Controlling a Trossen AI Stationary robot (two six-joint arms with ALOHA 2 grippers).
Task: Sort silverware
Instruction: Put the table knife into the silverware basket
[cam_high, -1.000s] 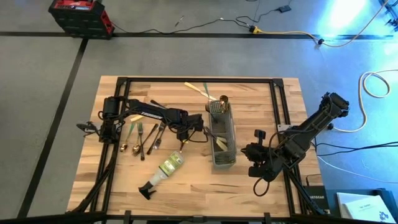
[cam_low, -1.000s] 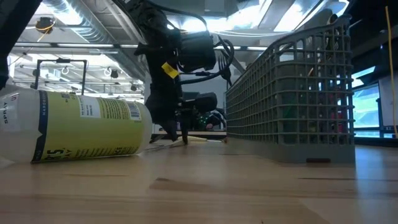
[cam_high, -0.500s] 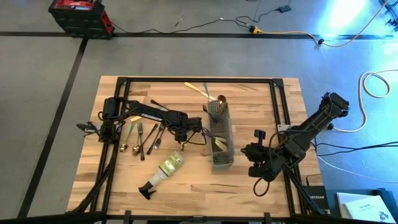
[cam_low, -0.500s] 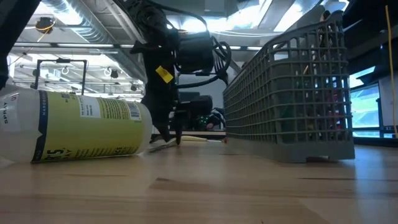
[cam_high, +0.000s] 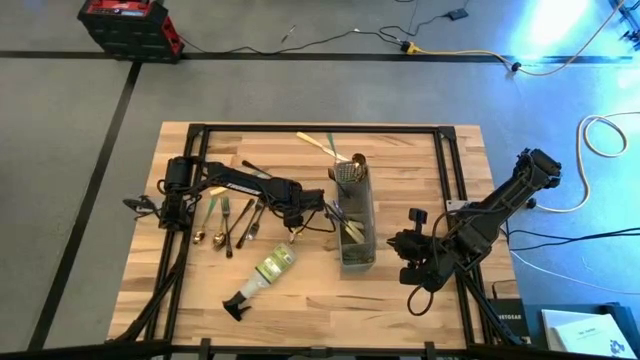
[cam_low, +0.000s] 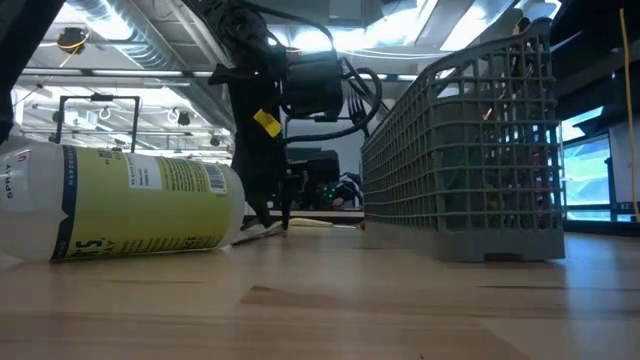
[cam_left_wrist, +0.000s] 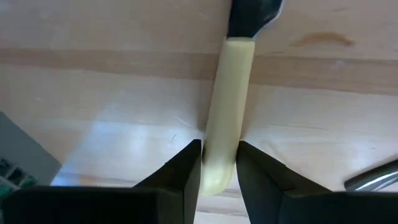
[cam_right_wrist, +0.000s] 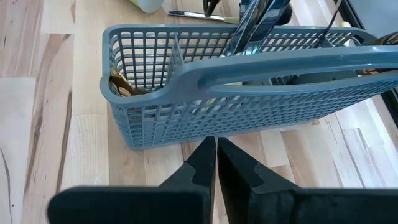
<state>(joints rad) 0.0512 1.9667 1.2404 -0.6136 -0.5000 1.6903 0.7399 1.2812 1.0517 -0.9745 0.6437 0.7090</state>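
**Left wrist view: pinch sat at handle's tip**

Left wrist view showed the left gripper (cam_left_wrist: 217, 163) clamped on a cream-handled dark-bladed knife (cam_left_wrist: 227, 112) lying on the wooden table (cam_left_wrist: 93, 93); gripped so near its end, it could pivot or slip when lifted.

High view: the grey mesh caddy (cam_high: 356, 228) stood just beside, easily snagged; the right gripper (cam_right_wrist: 216, 158) waited closed to the right of it.

My wooden table (cam_high: 420, 160) carried the grey caddy (cam_high: 356, 222), a fallen spray bottle (cam_high: 262, 277), and scattered silverware (cam_high: 232, 218).
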